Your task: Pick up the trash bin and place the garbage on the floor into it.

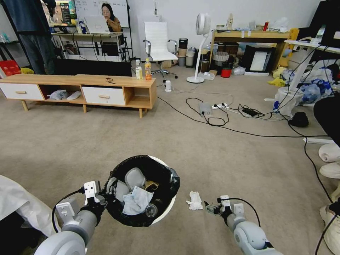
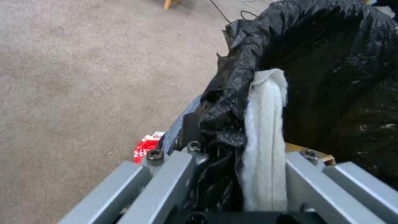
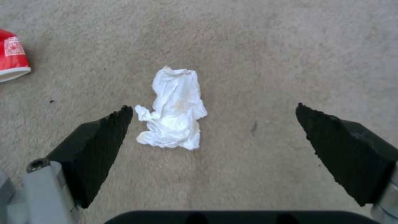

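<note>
While left pincer point(image 1: 106, 194) grips bin point(image 1: 166, 209), right pincer point(image 3: 213, 124) approaches tissue point(image 3: 174, 115).

The place looks like an office or lab room staged partly as a living room. Beige carpet point(image 1: 71, 141) covers the floor, a low wooden TV cabinet point(image 1: 78, 90) stands against a desk with a laptop point(image 1: 96, 24), and a white office chair point(image 1: 157, 42), a pedestal fan point(image 1: 202, 42), power strips with trailing cables point(image 1: 219, 106) and cluttered tables point(image 1: 248, 35) line the walls.
</note>
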### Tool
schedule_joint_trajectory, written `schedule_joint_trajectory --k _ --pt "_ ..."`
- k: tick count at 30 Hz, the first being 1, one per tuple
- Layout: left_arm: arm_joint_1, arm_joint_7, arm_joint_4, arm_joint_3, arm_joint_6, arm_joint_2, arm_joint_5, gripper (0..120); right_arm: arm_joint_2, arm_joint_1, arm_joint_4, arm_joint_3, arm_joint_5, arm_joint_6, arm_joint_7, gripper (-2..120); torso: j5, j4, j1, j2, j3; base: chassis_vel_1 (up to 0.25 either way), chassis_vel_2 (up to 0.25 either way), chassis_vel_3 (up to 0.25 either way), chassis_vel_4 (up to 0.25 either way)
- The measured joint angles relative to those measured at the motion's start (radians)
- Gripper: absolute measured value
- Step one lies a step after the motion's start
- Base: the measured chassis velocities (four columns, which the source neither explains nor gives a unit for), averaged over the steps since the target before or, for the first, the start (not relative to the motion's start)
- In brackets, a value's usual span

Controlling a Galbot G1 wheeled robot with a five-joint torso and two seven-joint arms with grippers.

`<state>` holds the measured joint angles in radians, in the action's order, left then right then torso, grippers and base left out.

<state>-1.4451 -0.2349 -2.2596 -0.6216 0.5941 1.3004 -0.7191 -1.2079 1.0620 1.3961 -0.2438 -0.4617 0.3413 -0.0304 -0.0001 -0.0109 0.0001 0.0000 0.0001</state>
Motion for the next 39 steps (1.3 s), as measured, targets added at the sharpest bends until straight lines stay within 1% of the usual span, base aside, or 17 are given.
schedule_joint_trajectory --k 10,13,22,26,29,30,31,34,36,37,39 --pt "-0.005 0.0 0.001 -0.002 0.0 -0.001 0.001 6 -0.049 -0.053 -0.113 0.026 0.018 -0.037 0.02 100 0.0 0.0 0.0 0.0 0.0 0.0 0.0 0.0 0.0" --pt "-0.007 0.0 -0.002 -0.001 0.0 0.0 0.002 6 -0.075 -0.08 -0.19 0.042 0.039 -0.057 0.033 100 0.0002 -0.0001 0.0 0.0 0.0 0.0 0.0 0.0 0.0" --pt "-0.004 0.0 -0.005 0.0 0.0 0.006 0.002 6 -0.095 -0.109 -0.271 0.059 0.068 -0.082 0.048 100 0.0001 0.0 0.0 0.0 0.0 0.0 0.0 0.0 0.0" --pt "0.0 0.0 -0.004 0.0 0.0 0.008 0.002 6 -0.098 -0.113 -0.284 0.062 0.077 -0.088 0.054 100 0.0001 0.0 0.0 0.0 0.0 0.0 0.0 0.0 0.0" --pt "0.025 -0.009 -0.005 -0.004 0.004 0.009 -0.013 6 -0.099 -0.113 -0.29 0.064 0.085 -0.097 0.06 100 0.0001 0.0 0.0 0.0 0.0 0.0 0.0 0.0 0.0" --pt "0.025 -0.009 -0.005 -0.004 0.004 0.009 -0.013 6 -0.099 -0.113 -0.29 0.064 0.085 -0.097 0.06 100 0.0001 0.0 0.0 0.0 0.0 0.0 0.0 0.0 0.0" --pt "0.039 -0.015 -0.007 -0.008 0.007 0.006 -0.025 6 -0.099 -0.113 -0.29 0.064 0.086 -0.1 0.061 100 0.0 0.0 0.0 0.0 0.0 0.0 0.0 0.0 0.0" --pt "0.05 -0.018 -0.007 -0.013 0.008 0.002 -0.034 6 -0.098 -0.112 -0.29 0.064 0.086 -0.101 0.062 100 0.0001 0.0 0.0 0.0 0.0 0.0 0.0 0.0 0.0" --pt "0.072 -0.023 -0.007 -0.017 0.0 -0.01 -0.047 6 -0.096 -0.109 -0.29 0.063 0.088 -0.103 0.063 100 0.0001 0.0 0.0 0.0 0.0 0.0 0.0 0.0 0.0" --pt "0.084 -0.023 -0.004 -0.018 -0.018 -0.016 -0.056 6 -0.095 -0.108 -0.29 0.062 0.091 -0.105 0.064 100 0.0 -0.0001 0.0 0.0 0.0 0.0 0.0 0.0 0.0" --pt "0.093 -0.022 -0.002 -0.019 -0.03 -0.02 -0.064 6 -0.095 -0.107 -0.291 0.06 0.094 -0.108 0.064 100 0.0001 -0.0002 0.0 0.0 0.0 0.0 0.0 0.0 0.0"
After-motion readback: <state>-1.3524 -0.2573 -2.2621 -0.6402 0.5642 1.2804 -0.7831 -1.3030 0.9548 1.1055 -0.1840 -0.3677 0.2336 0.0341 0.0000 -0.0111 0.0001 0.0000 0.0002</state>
